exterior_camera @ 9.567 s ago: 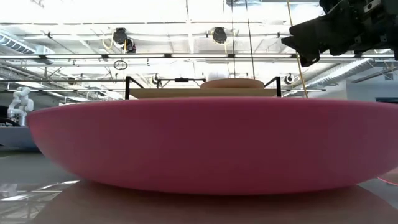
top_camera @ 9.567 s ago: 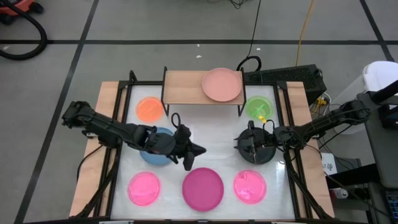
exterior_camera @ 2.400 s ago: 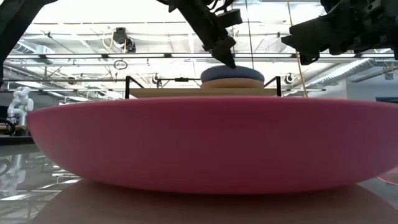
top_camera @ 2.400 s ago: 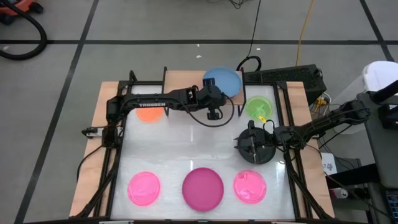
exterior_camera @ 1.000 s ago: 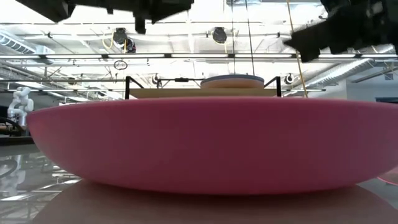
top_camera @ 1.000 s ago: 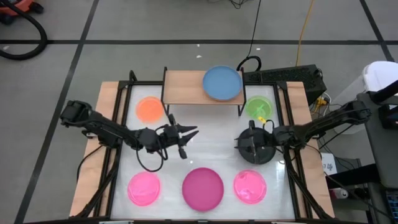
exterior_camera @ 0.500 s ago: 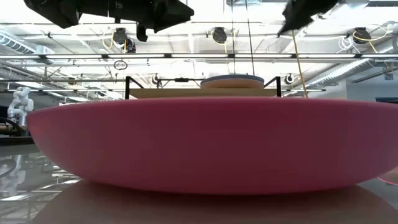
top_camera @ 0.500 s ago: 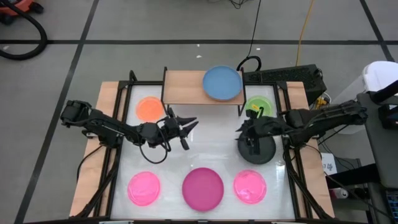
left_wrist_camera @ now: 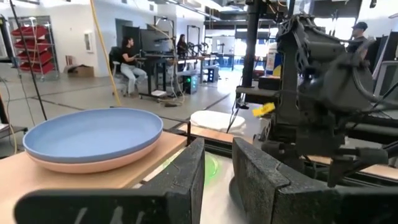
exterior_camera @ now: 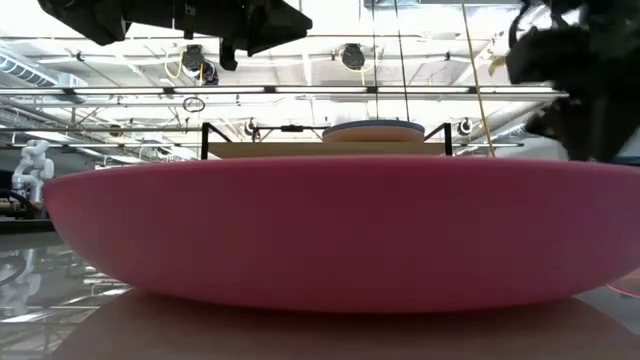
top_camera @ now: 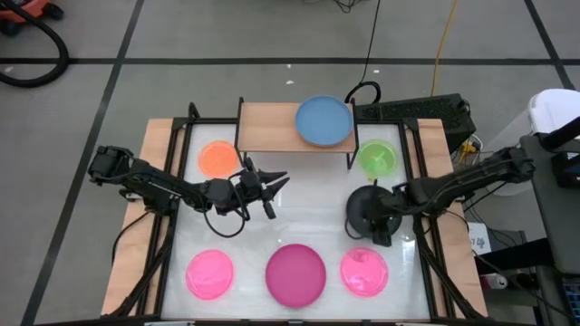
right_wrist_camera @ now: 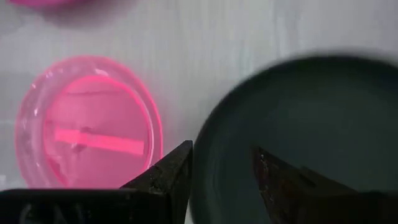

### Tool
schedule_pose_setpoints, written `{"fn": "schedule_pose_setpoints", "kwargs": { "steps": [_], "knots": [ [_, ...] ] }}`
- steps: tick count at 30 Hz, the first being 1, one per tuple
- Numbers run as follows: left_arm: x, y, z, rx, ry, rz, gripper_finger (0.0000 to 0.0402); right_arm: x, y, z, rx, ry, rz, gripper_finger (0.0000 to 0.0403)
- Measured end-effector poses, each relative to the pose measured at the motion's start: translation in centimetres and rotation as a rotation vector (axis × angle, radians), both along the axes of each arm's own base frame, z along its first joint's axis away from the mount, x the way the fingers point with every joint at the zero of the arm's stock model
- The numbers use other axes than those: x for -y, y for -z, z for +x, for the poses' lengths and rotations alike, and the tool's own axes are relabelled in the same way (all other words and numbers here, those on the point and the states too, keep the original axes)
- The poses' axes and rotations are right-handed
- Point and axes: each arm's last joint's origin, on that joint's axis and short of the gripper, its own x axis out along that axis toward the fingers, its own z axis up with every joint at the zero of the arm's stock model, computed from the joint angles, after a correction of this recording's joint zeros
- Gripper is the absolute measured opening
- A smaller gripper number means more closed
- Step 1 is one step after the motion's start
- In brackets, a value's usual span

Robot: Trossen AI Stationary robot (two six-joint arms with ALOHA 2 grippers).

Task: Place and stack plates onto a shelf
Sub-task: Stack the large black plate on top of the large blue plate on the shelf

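On the wooden shelf [top_camera: 272,127] the blue plate [top_camera: 323,120] lies on the salmon plate [left_wrist_camera: 74,165]. The black plate [top_camera: 362,208] rests on the white table. My right gripper [top_camera: 381,230] is open and points down over the black plate's near-right edge. In the right wrist view one finger [right_wrist_camera: 166,175] is outside the rim and the other [right_wrist_camera: 280,182] is over the plate's inside. My left gripper [top_camera: 272,190] hovers open above the table's middle, touching nothing. It faces the shelf and the right arm [left_wrist_camera: 317,81]. My right gripper [right_wrist_camera: 221,177] comes from above, and its fingers stand on either side of the black plate's rim [right_wrist_camera: 200,149]. I cannot tell whether they touch it. The plate lies flat on the table.
An orange plate [top_camera: 217,158] and a green plate [top_camera: 376,157] lie near the shelf's ends. Along the near edge lie a hot-pink plate [top_camera: 209,273], the magenta plate [top_camera: 295,274] and a second hot-pink plate [top_camera: 364,271]. The shelf's left half is bare wood.
My right gripper rose from over the black plate and swung toward the far edge. It then came back down toward the near edge, over the plate's near-right rim. My left gripper shifted slightly toward the far edge, then stayed still. The blue plate has moved from the table onto the salmon plate on the shelf.
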Motion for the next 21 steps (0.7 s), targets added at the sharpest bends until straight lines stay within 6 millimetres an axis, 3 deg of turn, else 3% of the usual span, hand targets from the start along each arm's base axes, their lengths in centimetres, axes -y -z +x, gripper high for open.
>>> {"fn": "schedule_pose_setpoints", "kwargs": {
  "steps": [6, 15, 21],
  "knots": [
    [0.0, 0.1, 0.0, -0.011, 0.0, 0.002, 0.0088, -0.8, 1.0, -0.6, -0.024, 0.035, 0.017, 0.0146],
    [0.0, 0.2, 0.0, -0.02, 0.0, 0.004, 0.0088, -3.2, 2.9, 0.0, -0.031, -0.012, -0.116, 0.0133],
    [0.0, 0.2, 0.0, -0.025, 0.0, 0.005, 0.0088, -3.5, 4.5, 0.3, -0.118, -0.008, -0.161, 0.0114]
  ]
}}
